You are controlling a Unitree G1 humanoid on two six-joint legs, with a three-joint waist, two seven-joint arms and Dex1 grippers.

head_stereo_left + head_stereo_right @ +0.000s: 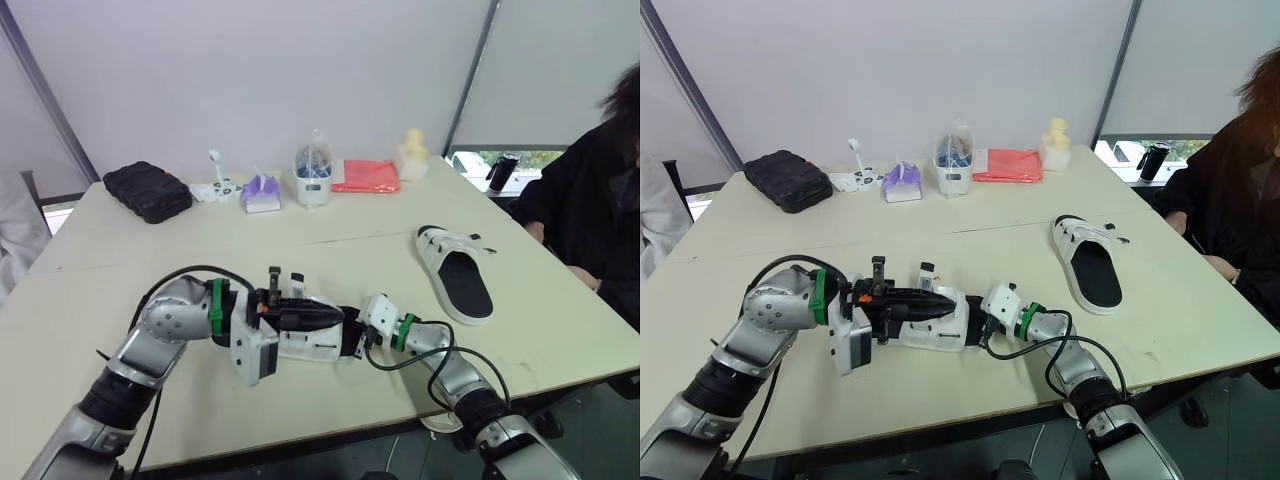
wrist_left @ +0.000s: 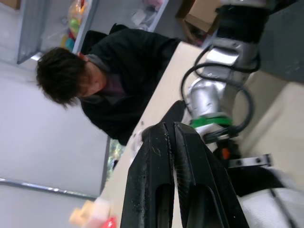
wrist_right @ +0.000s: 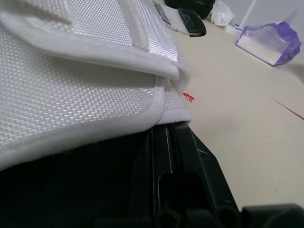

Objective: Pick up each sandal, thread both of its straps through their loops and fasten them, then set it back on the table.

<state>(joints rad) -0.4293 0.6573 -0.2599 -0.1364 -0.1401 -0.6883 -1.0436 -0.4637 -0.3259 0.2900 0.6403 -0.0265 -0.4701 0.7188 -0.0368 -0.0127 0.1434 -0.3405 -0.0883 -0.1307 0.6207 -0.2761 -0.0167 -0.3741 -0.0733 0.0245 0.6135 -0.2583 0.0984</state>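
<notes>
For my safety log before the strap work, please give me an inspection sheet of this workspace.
Surface: cream table, a seam across it.
Job's things: front sandal between both grippers; second sandal flat on the table, to the right.
Clutter: black pouch, purple pack, white container, red cloth, yellow item along the far edge.
Grippers: left gripper shut over the front sandal; right gripper shut at its edge, grip unclear.
Cables: black cable looping beside each forearm.
Surroundings: person in black at the table's right.
</notes>
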